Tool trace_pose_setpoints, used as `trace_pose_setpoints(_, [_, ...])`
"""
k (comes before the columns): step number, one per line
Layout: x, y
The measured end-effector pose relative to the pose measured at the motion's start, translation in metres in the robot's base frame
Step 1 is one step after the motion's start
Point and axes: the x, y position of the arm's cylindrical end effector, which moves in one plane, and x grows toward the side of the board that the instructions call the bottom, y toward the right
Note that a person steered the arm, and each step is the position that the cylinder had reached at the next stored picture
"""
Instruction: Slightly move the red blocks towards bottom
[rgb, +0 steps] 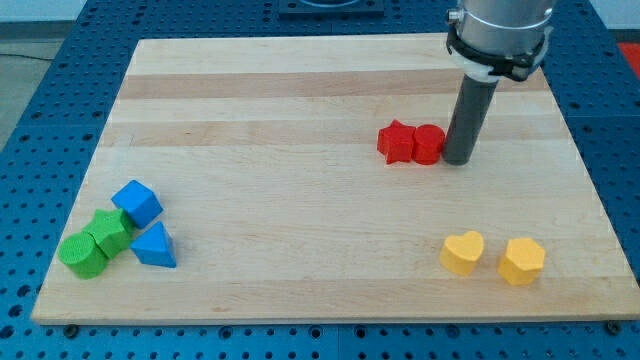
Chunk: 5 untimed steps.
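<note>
Upper right of frame: my tip (459, 160) sits just right of red cylinder block (428, 144), touching or nearly; red star-shaped block (397, 141) abuts cylinder's left on wooden surface (300, 200). No fingers on rig, bare rod only.

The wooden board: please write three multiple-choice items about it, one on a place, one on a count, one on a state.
1. Where is my tip?
A. right of the red blocks
B. beside the yellow blocks
C. among the green blocks

2. How many blue blocks are there?
A. one
B. two
C. four

3. How do the two red blocks lie?
A. far apart
B. stacked
C. side by side, touching

Answers:
1 A, it stands next to the red cylinder.
2 B, the blue cube and the blue triangle.
3 C, the red star meets the cylinder.
</note>
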Motion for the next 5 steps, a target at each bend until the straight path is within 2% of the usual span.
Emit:
trace_pose_setpoints(1, [-0.014, -0.020])
trace_pose_setpoints(2, [-0.021, -0.078])
trace_pose_setpoints(3, [-0.027, -0.062])
trace_pose_setpoints(4, [-0.070, -0.055])
trace_pose_setpoints(5, [-0.081, -0.102])
